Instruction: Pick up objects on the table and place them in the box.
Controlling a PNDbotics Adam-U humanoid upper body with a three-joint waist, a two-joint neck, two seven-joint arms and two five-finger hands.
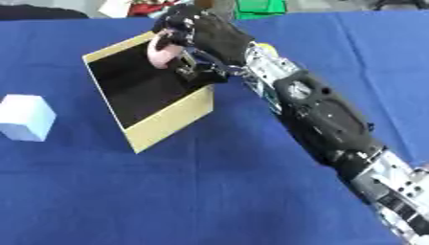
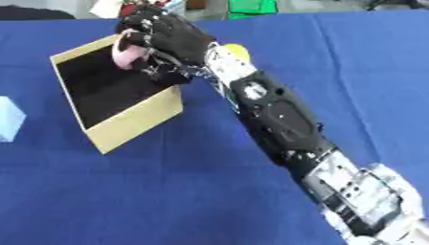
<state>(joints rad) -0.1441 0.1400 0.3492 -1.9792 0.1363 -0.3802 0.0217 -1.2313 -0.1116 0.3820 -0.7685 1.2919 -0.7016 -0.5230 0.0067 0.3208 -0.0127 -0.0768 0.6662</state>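
Observation:
An open cardboard box (image 1: 169,124) with a black inside stands on the blue table, left of centre. My right hand (image 1: 194,29) reaches over the box's far right corner, its fingers curled round a pink rounded object (image 1: 160,52) held above the box's inside. A pale blue-white cube (image 1: 25,117) sits on the table to the left of the box. Part of a yellow object (image 2: 234,49) shows just behind my right forearm. My left hand is not in either view.
My right arm (image 1: 322,112) runs diagonally from the lower right up to the box. The blue tablecloth (image 1: 167,191) covers the table. Green and red items (image 1: 260,7) lie beyond the far edge.

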